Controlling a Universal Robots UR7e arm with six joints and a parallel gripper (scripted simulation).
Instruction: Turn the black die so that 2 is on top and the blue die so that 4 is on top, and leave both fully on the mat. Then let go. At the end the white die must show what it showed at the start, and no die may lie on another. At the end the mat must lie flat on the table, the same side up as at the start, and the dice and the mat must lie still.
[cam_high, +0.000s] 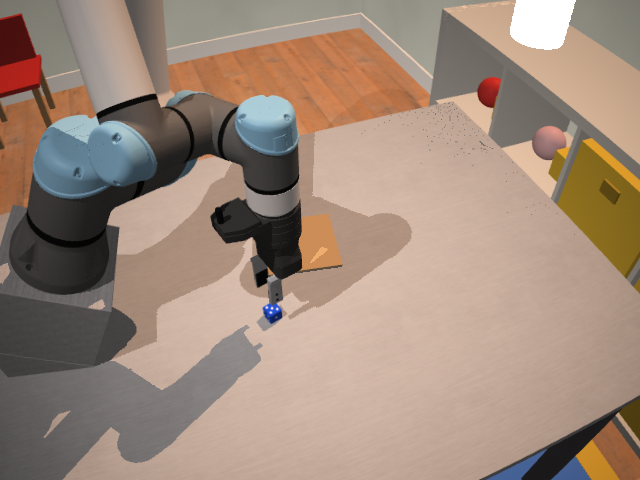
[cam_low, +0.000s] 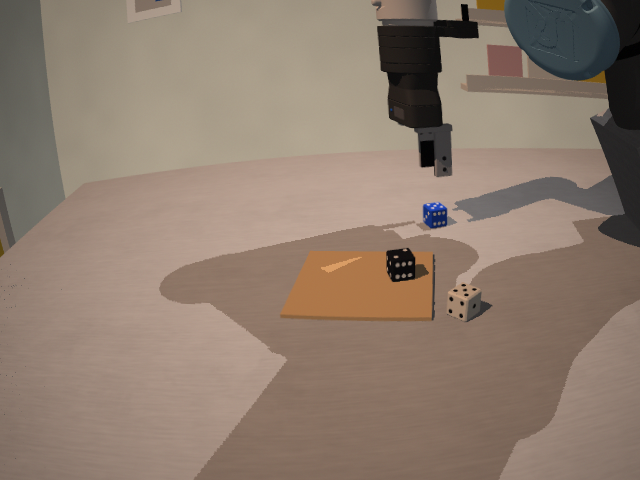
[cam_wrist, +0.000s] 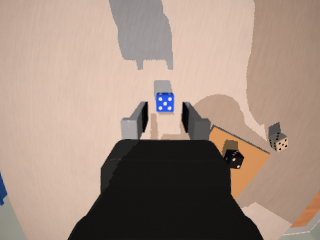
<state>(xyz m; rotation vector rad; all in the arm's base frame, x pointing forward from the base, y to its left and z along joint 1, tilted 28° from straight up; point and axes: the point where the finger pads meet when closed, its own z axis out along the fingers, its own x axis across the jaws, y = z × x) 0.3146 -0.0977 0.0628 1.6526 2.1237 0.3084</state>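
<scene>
The blue die (cam_high: 272, 313) (cam_low: 435, 215) (cam_wrist: 165, 102) lies on the table off the mat, 5 on top, with 6 on a side facing the exterior camera. My gripper (cam_high: 267, 292) (cam_low: 435, 170) (cam_wrist: 165, 111) is open and empty, pointing down above the blue die. The black die (cam_low: 400, 265) (cam_wrist: 233, 159) sits on the orange mat (cam_high: 323, 237) (cam_low: 351, 294) (cam_wrist: 250, 167) near its edge, 2 on top. The white die (cam_low: 464, 302) (cam_wrist: 278, 142) lies on the table just beside the mat, 5 on top. The black and white dice are hidden in the top view.
The arm's base stands on a grey block (cam_high: 56, 330) at the table's left in the top view. A shelf unit (cam_high: 516, 56) stands beyond the table's far right edge. The arm's shadow falls across the mat and table.
</scene>
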